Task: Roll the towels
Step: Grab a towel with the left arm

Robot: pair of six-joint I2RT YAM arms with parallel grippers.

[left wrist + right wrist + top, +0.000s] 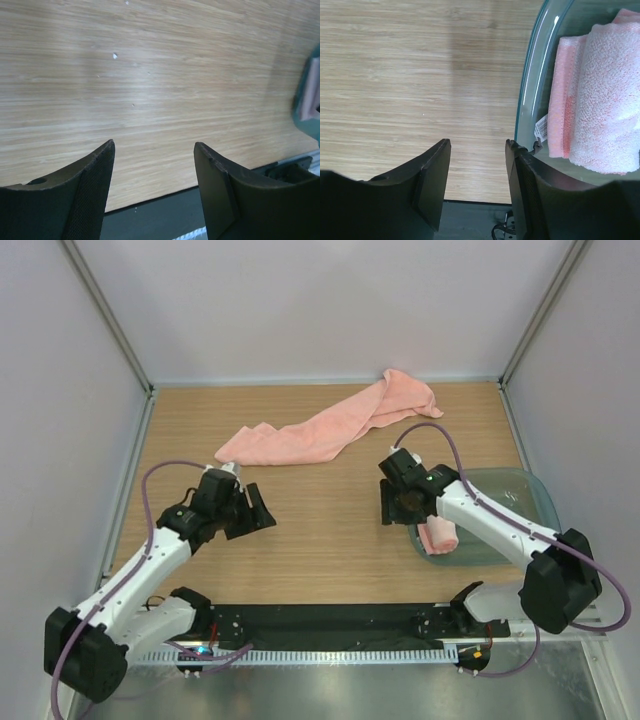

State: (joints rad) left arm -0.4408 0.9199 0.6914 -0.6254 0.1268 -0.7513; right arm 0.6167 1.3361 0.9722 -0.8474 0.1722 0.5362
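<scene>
While the long towel point(320, 430) lies unrolled and rumpled across the far part of the wooden table point(330, 550), running from the middle-left toward the back right corner, the smaller towel point(600, 100) sits as a rolled bundle inside the teal tray point(529, 85) at the near right. Neither arm touches either towel. Left gripper point(154, 165): jaws well apart, nothing between them, only bare wood under the gap. It hangs over the left-middle of the table, near the long towel's left end but apart from it, pointing toward the tray (a sliver of tray and pink shows at the right edge of its wrist view). Right gripper point(477, 170): jaws parted a moderate way, holding nothing. The gap is over bare wood just outside the tray's left rim, and its right finger is at the rim; touching or just above, cannot tell. The rolled towel lies in the tray's left part, close to the wall, with pale looped terry on the outer layer and a smoother pink layer beside it toward the rim. A small white tag point(541, 127) sticks out at its rim-side edge. In the top view the right wrist partly covers the tray's left side, with the roll visible just below it.
</scene>
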